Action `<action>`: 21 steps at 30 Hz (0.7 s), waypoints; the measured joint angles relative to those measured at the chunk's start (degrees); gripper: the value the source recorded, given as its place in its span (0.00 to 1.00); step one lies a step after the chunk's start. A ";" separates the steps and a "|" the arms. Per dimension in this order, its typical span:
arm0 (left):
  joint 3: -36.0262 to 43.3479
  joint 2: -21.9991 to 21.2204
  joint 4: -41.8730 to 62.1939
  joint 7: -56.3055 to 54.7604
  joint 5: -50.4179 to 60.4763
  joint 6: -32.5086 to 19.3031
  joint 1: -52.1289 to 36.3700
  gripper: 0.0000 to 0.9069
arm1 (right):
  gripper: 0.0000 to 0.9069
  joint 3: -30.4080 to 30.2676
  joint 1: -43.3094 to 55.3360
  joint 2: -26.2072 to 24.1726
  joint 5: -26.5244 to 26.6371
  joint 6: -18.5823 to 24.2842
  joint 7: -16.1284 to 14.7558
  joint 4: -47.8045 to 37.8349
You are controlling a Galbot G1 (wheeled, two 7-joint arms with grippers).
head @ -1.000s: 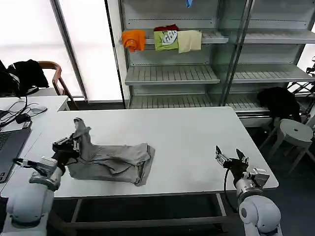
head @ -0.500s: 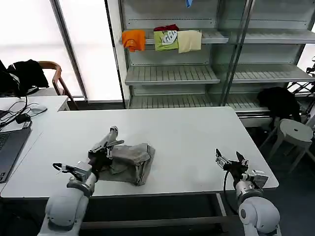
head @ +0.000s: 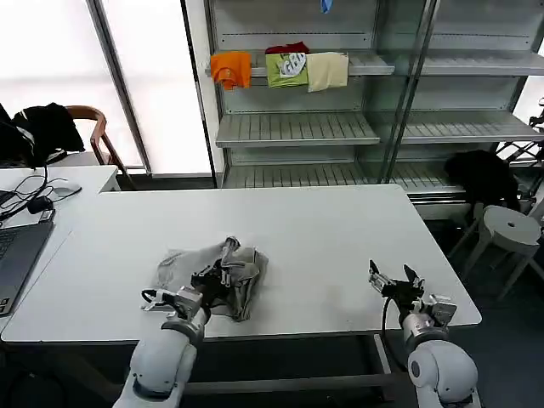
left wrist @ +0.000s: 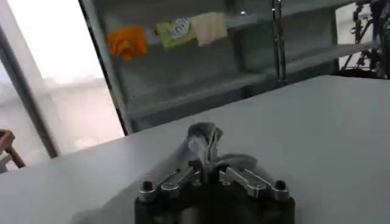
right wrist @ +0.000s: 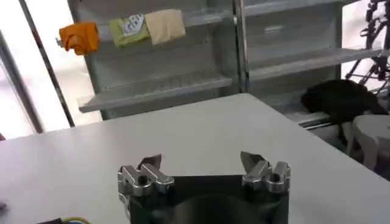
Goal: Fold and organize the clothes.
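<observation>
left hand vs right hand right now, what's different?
The left hand is shut on a pinched-up fold of the light grey cotton T-shirt; the right hand is open and holds nothing. The left hand works over the bunched shirt on the left part of the white table; the right hand waits near the table's front right edge, apart from the shirt. Both are metal two-fingered hands.

Left gripper (left wrist: 208,170) pinches T-shirt (left wrist: 204,141) — cloth past jaws hidden behind gripper body, chest print can't be seen — folded under.
</observation>
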 measured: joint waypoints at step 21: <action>8.25 -6.92 5.65 -4.42 1.37 0.16 0.91 1.00 | 1.00 -0.03 0.12 -0.19 -0.31 0.41 -0.04 -0.89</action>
